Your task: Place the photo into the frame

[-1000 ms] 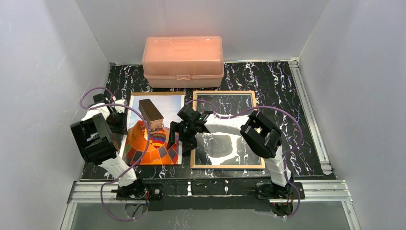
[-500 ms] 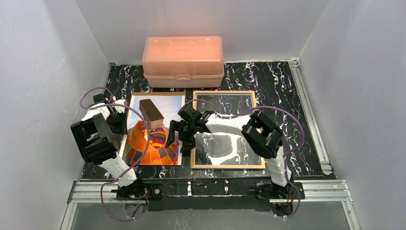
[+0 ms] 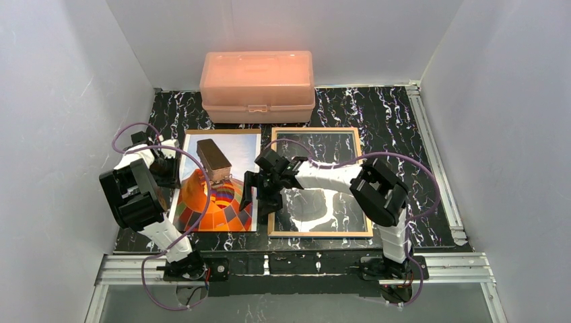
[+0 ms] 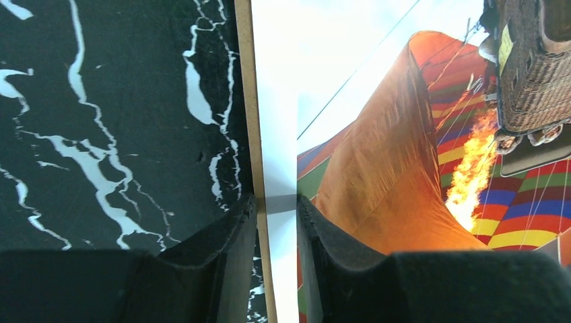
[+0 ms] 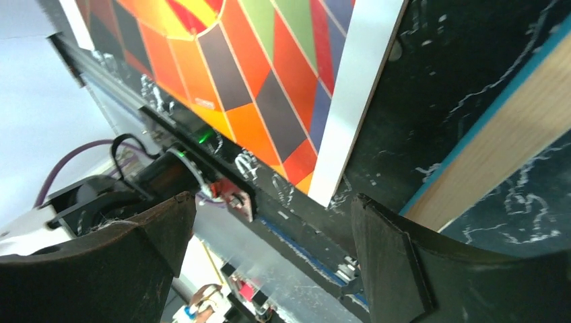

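Over on the left half of the black, white-veined desk [image 3: 377, 114], your glossy rectangular photo [image 3: 222, 205] of an orange-red chequered hot-air balloon lies face up, with a thin tan strip showing along its left border. Just beside it on the right, parted by a sliver of desk, the thin rectangular frame [image 3: 313, 130] with tan wooden edges and a blue lip lies flat. Your left fingers [image 4: 232, 245] straddle the photo's left edge, drawn almost together. Only a slit is left between them, with the white border and tan strip inside it, and whether they truly pinch the edge you cannot tell from these views. Your right fingers [image 5: 387, 269] are spread wide and released, gripping nothing. They hang low over the photo's near right corner, at the gap between photo and frame. Behind both, at the far edge of the desk, stands the salmon-pink plastic box [image 3: 258, 77], lid closed, well apart from either arm.
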Action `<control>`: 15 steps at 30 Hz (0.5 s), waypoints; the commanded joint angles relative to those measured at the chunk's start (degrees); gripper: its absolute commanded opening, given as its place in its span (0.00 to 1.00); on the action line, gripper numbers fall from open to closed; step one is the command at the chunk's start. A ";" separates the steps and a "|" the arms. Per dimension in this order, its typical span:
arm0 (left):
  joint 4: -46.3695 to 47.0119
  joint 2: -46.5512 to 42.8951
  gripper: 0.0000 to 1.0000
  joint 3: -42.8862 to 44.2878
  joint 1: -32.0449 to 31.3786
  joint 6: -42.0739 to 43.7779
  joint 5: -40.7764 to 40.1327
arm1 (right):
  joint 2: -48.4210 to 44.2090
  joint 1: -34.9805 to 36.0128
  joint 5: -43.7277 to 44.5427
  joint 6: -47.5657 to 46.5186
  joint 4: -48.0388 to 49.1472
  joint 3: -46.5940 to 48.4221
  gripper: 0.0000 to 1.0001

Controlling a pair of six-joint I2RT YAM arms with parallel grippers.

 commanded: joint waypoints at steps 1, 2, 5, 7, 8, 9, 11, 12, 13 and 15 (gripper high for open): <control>-4.30 0.01 0.30 -0.05 -0.43 -1.76 5.70 | 2.32 0.16 6.77 -5.91 -7.87 6.59 0.94; -4.21 -0.18 0.31 0.11 -0.48 -2.15 6.24 | 3.05 0.01 8.93 -7.02 -9.29 9.44 0.94; -3.40 0.20 0.34 0.23 -0.72 -2.96 6.28 | 5.74 -1.05 12.64 -9.57 -11.06 14.53 0.96; -2.15 0.31 0.34 -0.59 -0.93 -3.21 5.74 | 7.13 -1.73 15.09 -11.52 -12.73 17.56 0.97; -1.61 0.31 0.34 -0.96 -1.04 -3.23 5.57 | 7.60 -1.97 16.78 -12.57 -13.91 18.87 0.98; -1.24 0.16 0.35 -1.42 -1.16 -3.33 5.48 | 7.97 -2.29 18.73 -13.59 -14.91 19.94 0.98; -0.30 -0.46 0.35 -1.90 -1.27 -3.78 4.83 | 8.18 -3.03 20.90 -15.04 -16.32 21.04 0.99; -0.07 -1.06 0.35 -1.88 -1.27 -3.91 4.76 | 8.15 -3.33 22.59 -15.71 -16.51 21.11 0.99; -0.20 -1.80 0.34 -1.72 -1.26 -3.98 4.74 | 8.25 -3.57 23.78 -16.21 -16.55 21.23 0.99; -0.53 -3.82 0.34 -1.21 -1.26 -4.22 4.70 | 9.08 -4.07 25.14 -17.01 -16.55 21.76 0.99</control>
